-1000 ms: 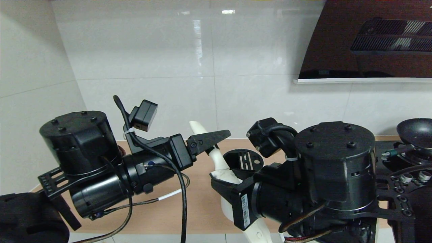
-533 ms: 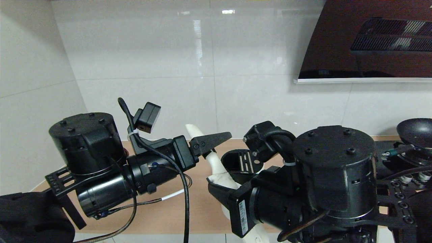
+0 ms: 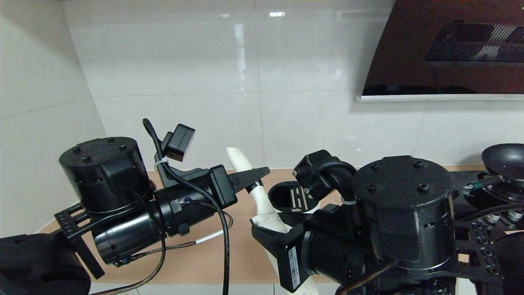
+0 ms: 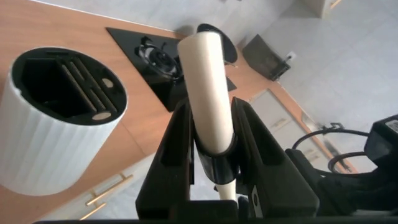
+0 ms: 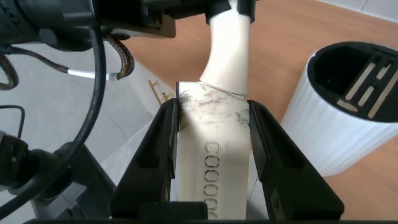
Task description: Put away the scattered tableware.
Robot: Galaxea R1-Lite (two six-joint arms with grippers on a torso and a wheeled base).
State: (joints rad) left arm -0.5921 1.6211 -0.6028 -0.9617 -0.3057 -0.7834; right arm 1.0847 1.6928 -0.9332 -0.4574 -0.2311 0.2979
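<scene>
The white spatula (image 3: 258, 200) stands almost straight up, squeezed by the left gripper (image 4: 213, 134) (high on the thin handle) and the right gripper (image 5: 214, 137) lower down, with the holder (image 5: 336, 130) just beside it, nearer the right arm

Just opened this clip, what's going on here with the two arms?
Both arms hold one white spatula in the air above the wooden counter. The left pincer is shut on its rounded handle, and the right pincer is shut on the wider flat part. A white ribbed holder with a black insert stands on the counter just beyond them. The spatula is not yet in it.
</scene>
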